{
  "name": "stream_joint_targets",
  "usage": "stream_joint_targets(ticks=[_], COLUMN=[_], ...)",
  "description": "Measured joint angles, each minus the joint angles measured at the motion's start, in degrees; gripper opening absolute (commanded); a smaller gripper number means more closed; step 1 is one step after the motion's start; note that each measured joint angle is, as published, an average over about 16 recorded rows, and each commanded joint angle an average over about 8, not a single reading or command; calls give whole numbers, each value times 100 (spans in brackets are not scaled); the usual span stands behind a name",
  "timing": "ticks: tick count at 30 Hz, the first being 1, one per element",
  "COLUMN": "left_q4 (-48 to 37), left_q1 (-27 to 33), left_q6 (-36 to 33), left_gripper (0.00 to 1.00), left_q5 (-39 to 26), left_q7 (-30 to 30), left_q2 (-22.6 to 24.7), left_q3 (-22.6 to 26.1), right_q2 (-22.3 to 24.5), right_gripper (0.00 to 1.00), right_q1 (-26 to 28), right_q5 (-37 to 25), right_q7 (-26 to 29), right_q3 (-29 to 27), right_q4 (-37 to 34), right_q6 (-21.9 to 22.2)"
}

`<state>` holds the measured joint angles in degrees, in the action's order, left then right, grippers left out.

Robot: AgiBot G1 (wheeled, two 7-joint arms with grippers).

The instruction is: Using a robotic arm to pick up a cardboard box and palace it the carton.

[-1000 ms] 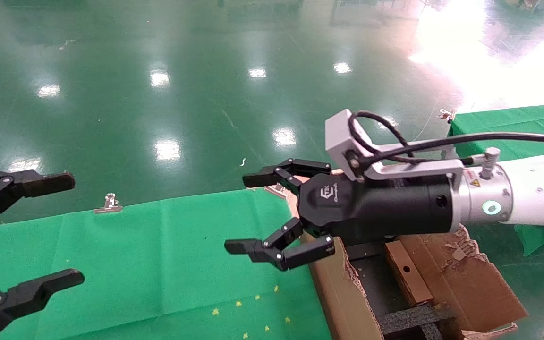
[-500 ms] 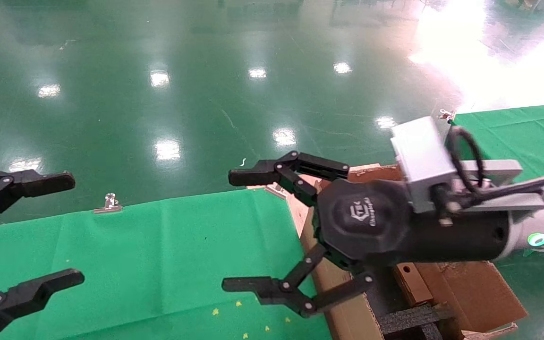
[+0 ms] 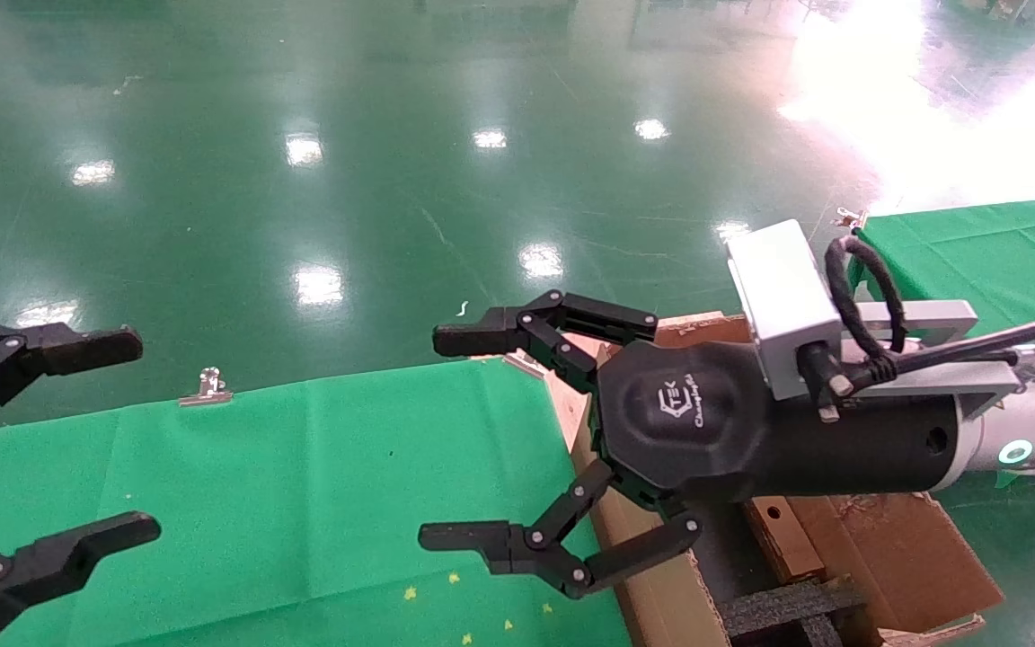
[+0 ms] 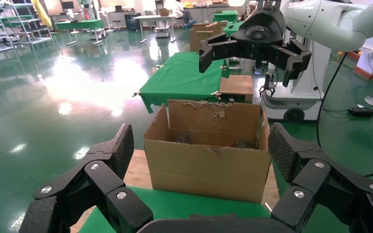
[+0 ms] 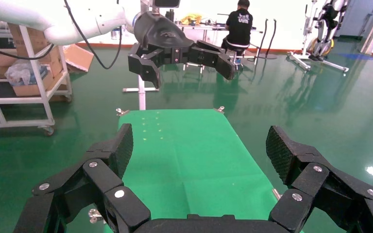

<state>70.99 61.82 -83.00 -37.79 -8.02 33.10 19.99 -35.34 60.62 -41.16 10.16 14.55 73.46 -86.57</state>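
Green cloth covers our bench [image 3: 302,467]; the right claw [image 3: 446,440] hangs spread and empty by the carton [image 3: 886,548], cardboard box [image 3: 774,530] inside — hidden from the left wrist view, which sees the carton's wall and part of its inside. Left claw [image 3: 77,440] hangs spread too.

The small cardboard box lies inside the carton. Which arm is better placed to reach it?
Right. The right gripper hangs open at the carton's wall, and the cardboard box lies just below that arm's wrist. The left gripper, also open, is at the far side of the green table.
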Motion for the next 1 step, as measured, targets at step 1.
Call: stream_joint_targets(ticks=[1], left_q4=[0], left_q1=[0], left_q6=[0], left_gripper=[100], left_q5=[0], left_q7=[0], left_q2=[0], left_q3=[0], right_q2=[2], right_gripper=[100], right_q1=[4], right_q5=[-4], right_q7=[3], right_q3=[7], right_q4=[0], right_q6=[4])
